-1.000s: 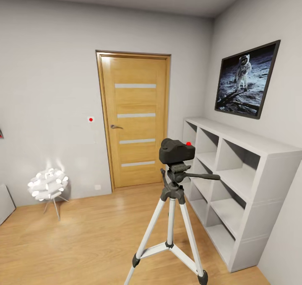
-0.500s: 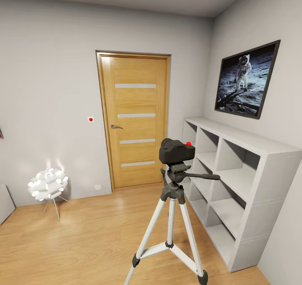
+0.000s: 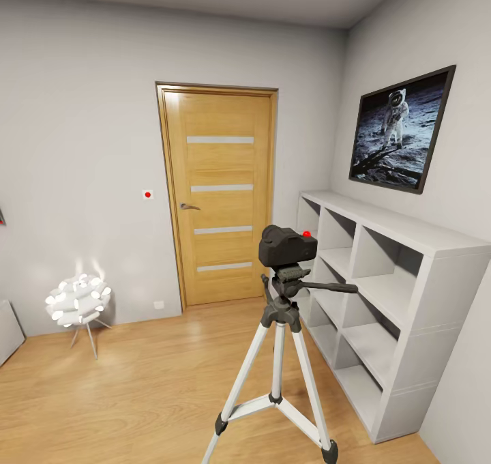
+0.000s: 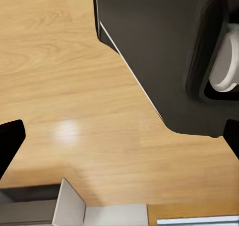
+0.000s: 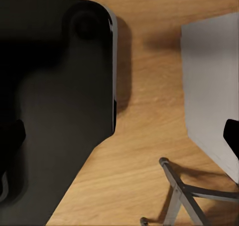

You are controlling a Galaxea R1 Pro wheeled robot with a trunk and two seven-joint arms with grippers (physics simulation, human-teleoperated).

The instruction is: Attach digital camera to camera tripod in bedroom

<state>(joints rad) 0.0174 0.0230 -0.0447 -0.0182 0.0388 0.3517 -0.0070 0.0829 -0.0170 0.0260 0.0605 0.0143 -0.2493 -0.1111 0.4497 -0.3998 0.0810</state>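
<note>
Black camera (image 3: 287,245) sits on tripod (image 3: 281,341) head, lower centre, unchanged over the last second; I judge attachment done. Both grippers spread wide, empty.

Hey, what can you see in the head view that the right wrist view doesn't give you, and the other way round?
Head view: the black camera seated on top of the tripod, the oak door, the astronaut poster and a white lamp on the floor. Right wrist view: a close look down past a large black part of the robot, with the tripod's lower legs seen from above. Shared: the tripod, the wood floor, and probably the white shelf, a pale panel in the wrist view.
</note>
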